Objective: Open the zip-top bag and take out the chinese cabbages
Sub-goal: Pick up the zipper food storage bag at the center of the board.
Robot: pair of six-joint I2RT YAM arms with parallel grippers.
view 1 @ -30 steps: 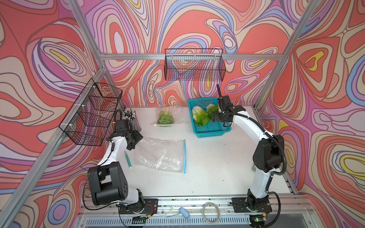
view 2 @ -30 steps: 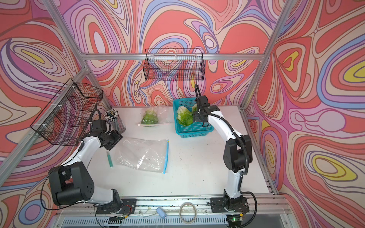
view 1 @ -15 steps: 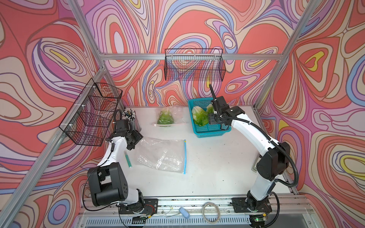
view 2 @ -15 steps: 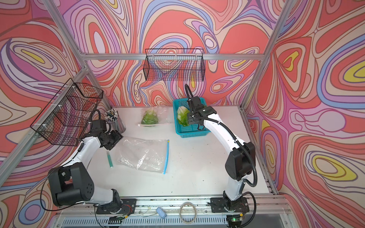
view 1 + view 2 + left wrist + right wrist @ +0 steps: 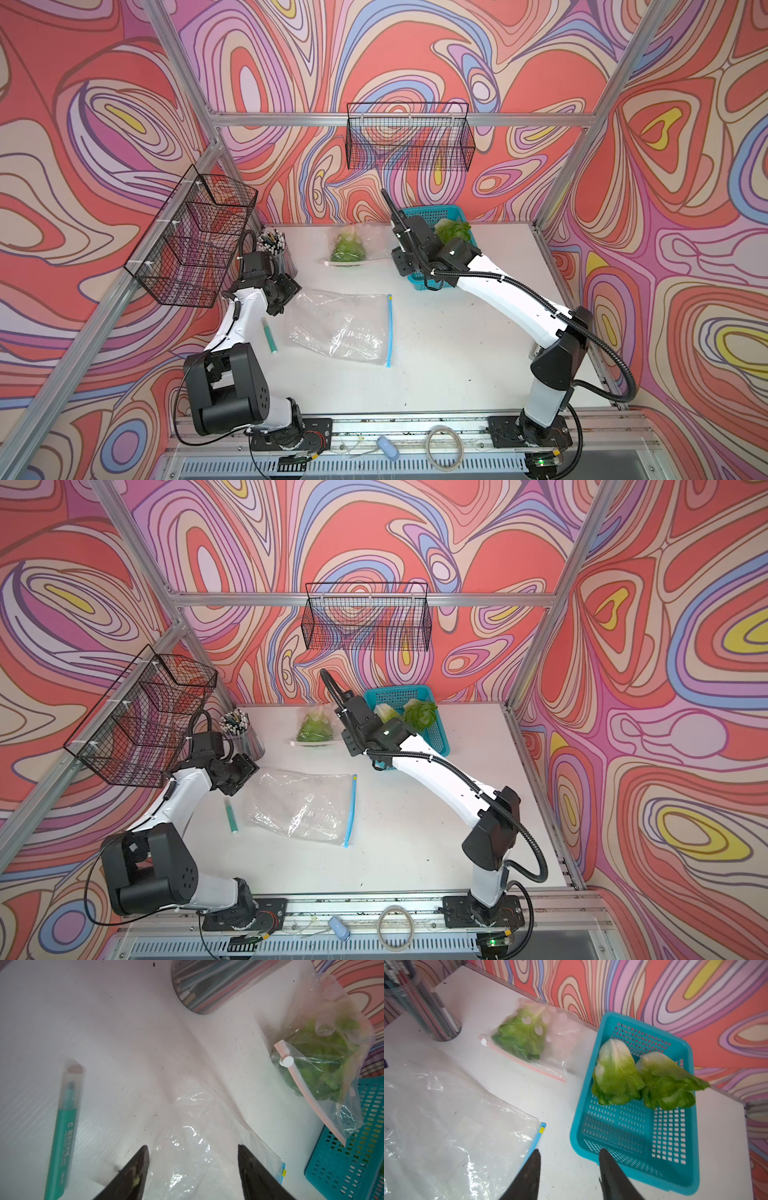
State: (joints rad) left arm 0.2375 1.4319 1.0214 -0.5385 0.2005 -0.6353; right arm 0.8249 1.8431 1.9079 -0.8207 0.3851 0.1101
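Note:
Two chinese cabbages [image 5: 614, 1072] [image 5: 664, 1080] lie side by side in the teal basket [image 5: 575, 1132]. A third cabbage [image 5: 521, 1036] sits inside a zip-top bag [image 5: 365, 245] with a pink zip at the back of the table. A second zip-top bag [image 5: 340, 328], flat and see-through with a blue zip [image 5: 537, 1136], lies mid-table. My right gripper [image 5: 569, 1155] hangs open over bare table between the blue zip and the basket, holding nothing. My left gripper [image 5: 192, 1149] stands open over the flat bag's far left corner, with nothing gripped.
A green marker [image 5: 269, 334] lies left of the flat bag. A clear cup of pens [image 5: 276, 249] stands at the back left. Black wire baskets hang on the left wall [image 5: 195, 237] and back wall [image 5: 409, 137].
My right arm has swung left, from over the teal basket toward the bags, and its jaws have narrowed. The left arm has not moved.

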